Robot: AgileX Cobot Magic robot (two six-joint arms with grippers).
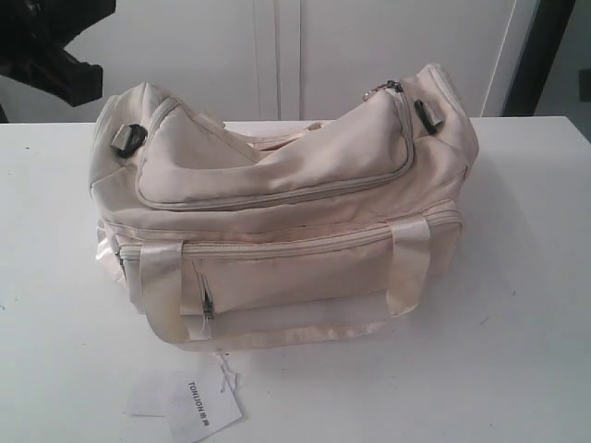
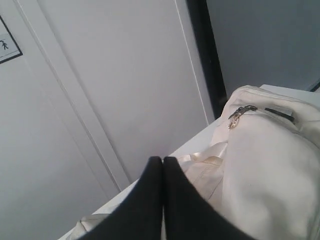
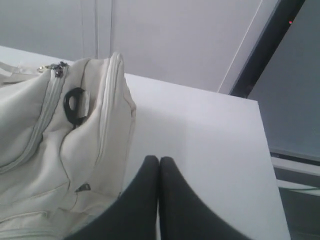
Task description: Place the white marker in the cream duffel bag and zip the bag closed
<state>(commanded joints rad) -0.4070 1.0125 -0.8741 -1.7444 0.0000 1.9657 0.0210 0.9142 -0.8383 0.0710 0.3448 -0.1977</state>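
Where the white worktop (image 1: 517, 332) lies nearest in the exterior view, a white paper tag (image 1: 205, 406) with dark print rests flat just in front of the cream duffel bag (image 1: 277, 212). The bag sits on the worktop with its long side to the front. Its shiny straps (image 1: 164, 281) hang down over that side, and the front pocket's zip pull (image 1: 208, 306) hangs between them. Higher on the bag, the curved top zipper (image 1: 277, 196) looks drawn shut along its visible length, with its metal pull (image 1: 391, 89) at the bag's right end. A dark clip (image 1: 129, 138) sits on the bag's left end, and another on the right end.

The right end effector (image 3: 159, 165) hangs off the bag's right end, with its dark fingers pressed together on nothing. The left end effector (image 2: 163, 167) is just beside the bag, likewise pinched together and empty. A dark arm part (image 1: 51, 41) shows above the bag's left end. Farthest back, behind the bag, stands a pale panelled wall (image 1: 369, 46). The white marker is not visible in any view, so its place cannot be told.
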